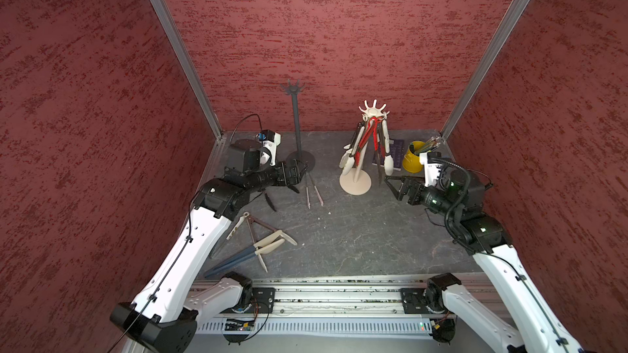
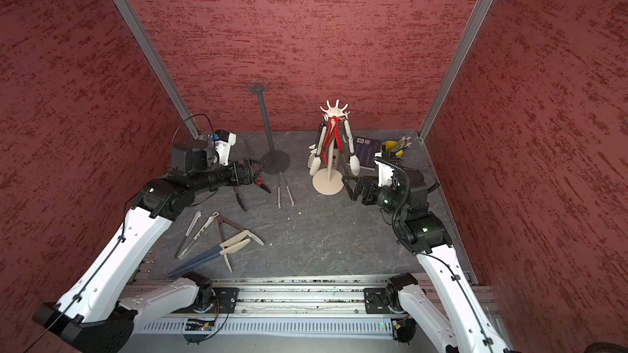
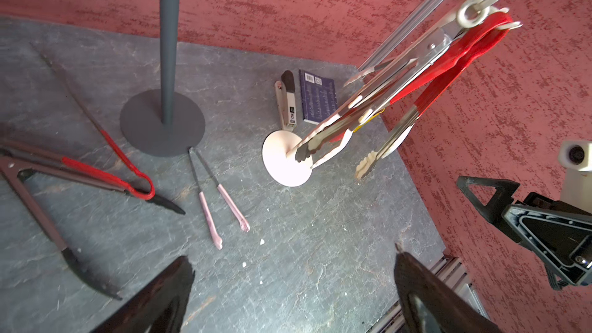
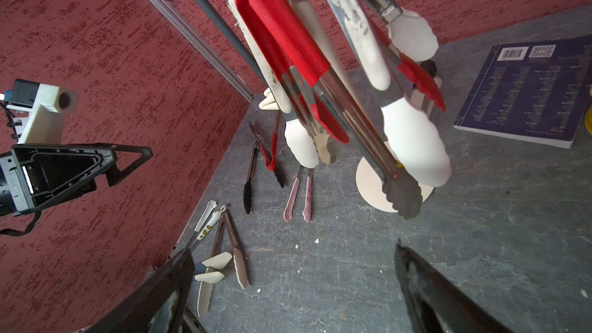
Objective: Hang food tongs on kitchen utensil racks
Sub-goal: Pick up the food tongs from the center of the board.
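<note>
Left gripper spread wide, empty, just beside dark grey rack base, far left. Right gripper spread, empty, beside cream-white rack carrying hung tongs. Pink tongs flat between racks; more tongs near left.

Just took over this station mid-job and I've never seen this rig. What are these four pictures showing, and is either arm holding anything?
Two robot arms work at a grey table. Two pictures look down from overhead, nearly alike; the other two come from a camera on each wrist, looking past that arm's own tool. The left tool and right tool are both open and hold nothing. The cream-white rack already carries several tongs; the dark grey rack has none. More tongs lie loose on the table: a pink-tipped pair, red-handled tongs near the left tool, and a heap by the left arm. The yellow pencil cup, book and stapler are not part of the job.
</note>
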Controlling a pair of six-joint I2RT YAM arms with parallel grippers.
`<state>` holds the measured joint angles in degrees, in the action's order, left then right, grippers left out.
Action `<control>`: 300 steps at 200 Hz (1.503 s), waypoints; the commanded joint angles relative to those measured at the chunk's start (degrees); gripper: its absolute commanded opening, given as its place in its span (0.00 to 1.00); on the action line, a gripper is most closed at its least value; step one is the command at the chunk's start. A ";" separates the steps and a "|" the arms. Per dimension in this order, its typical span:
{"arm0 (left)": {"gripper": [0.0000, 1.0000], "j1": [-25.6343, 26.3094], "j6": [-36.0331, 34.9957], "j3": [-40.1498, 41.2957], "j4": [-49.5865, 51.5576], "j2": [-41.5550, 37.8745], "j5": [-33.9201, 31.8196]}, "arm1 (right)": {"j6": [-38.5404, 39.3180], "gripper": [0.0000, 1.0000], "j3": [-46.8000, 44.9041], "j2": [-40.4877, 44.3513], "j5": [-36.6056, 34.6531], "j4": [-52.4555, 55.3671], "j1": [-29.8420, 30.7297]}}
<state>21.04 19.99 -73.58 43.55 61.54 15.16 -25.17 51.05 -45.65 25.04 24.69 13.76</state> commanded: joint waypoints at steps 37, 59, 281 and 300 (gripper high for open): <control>1.00 -0.58 4.74 3.65 7.90 -0.74 -2.88 | -1.62 0.99 -2.94 0.15 0.65 -3.44 -0.21; 1.00 -0.56 6.01 4.79 8.13 0.43 -2.68 | -2.16 0.99 -4.03 0.36 0.71 -4.44 -0.22; 0.68 9.79 8.17 -4.57 6.47 37.68 -13.89 | -5.05 0.99 -8.29 5.37 -0.30 -3.36 -0.22; 0.61 8.52 7.28 -5.26 5.69 39.53 -13.09 | -5.22 0.99 -8.41 6.13 -0.50 -2.69 -0.16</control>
<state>31.03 29.02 -77.19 50.96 99.48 2.46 -29.61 43.07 -40.86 25.28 22.06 13.76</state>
